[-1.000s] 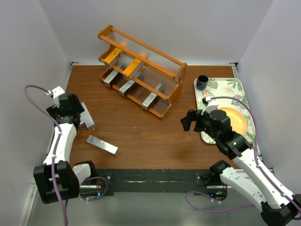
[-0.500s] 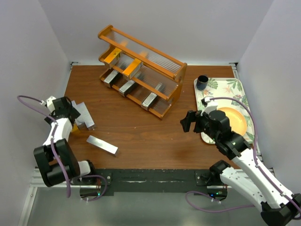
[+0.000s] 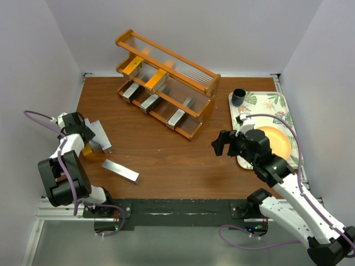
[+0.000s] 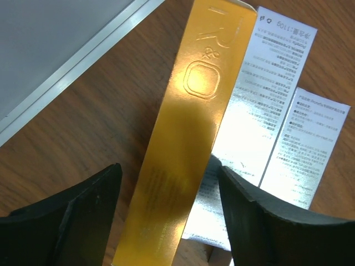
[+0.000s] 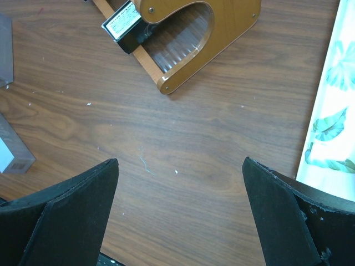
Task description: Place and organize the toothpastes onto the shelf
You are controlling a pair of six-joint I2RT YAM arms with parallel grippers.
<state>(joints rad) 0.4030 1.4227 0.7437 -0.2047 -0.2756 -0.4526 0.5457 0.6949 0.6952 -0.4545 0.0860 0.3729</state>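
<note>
Over at the left edge of the table (image 3: 166,155): straddles an orange carton (image 4: 188,127) with the left gripper (image 4: 169,169), jaws partway apart, a gap showing on each side. Has two silver cartons (image 4: 255,111) lying side by side just right of it, and a lone silver carton (image 3: 120,170) nearer, apart. Hangs the right gripper (image 5: 180,162) wide and empty over bare wood between the shelf (image 3: 166,58) and the tray (image 3: 280,105). Holds three silver boxes (image 3: 150,101) on the shelf's lowest step, two orange boxes (image 3: 156,79) on the middle.
</note>
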